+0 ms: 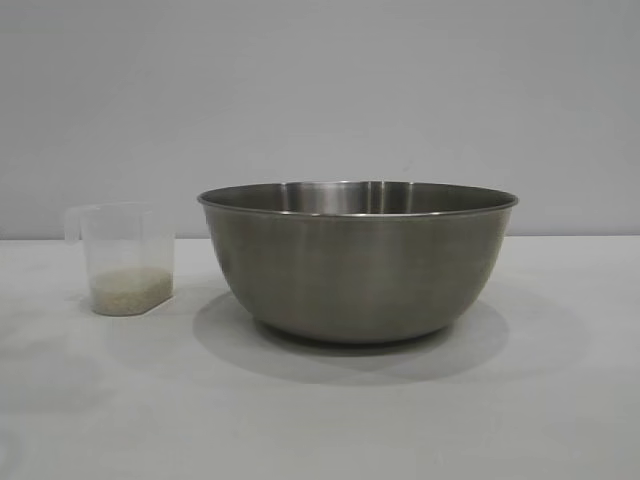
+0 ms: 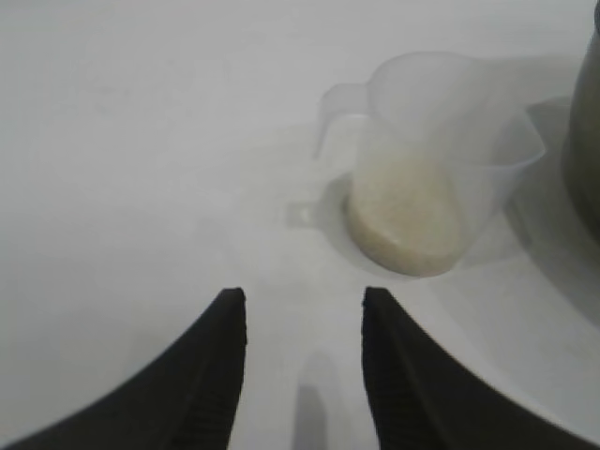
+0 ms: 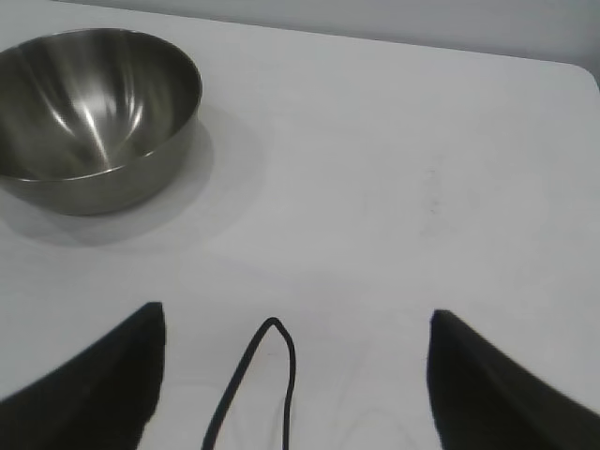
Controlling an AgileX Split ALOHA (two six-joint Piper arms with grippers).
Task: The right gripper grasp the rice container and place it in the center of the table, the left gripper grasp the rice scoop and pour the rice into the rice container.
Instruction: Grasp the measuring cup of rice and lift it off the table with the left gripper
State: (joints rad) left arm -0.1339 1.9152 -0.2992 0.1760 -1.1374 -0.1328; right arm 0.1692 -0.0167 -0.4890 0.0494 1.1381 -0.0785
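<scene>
The large round brushed stainless-steel rice container (image 1: 358,262) stands upright about mid-width of the plain white matte table (image 1: 320,420), well in from the near edge; I judge the placing step done, though the frames cannot confirm exact centring; its inside shows no grains in my right wrist view. My right gripper (image 3: 295,323), black with two tapering fingers, hangs well apart from the container, jaws wide and holding nothing. The small translucent frosted plastic rice scoop (image 1: 124,258) stands upright just beside the container, toward the table's left edge, not touching it; a shallow layer of off-white rice (image 1: 130,291) lies in its bottom. My left gripper (image 2: 304,309), black, pointed fingers, sits near the scoop with jaws part-open and empty; handle not yet between them. Left to do: grasp scoop, lift, tip over container rim.
</scene>
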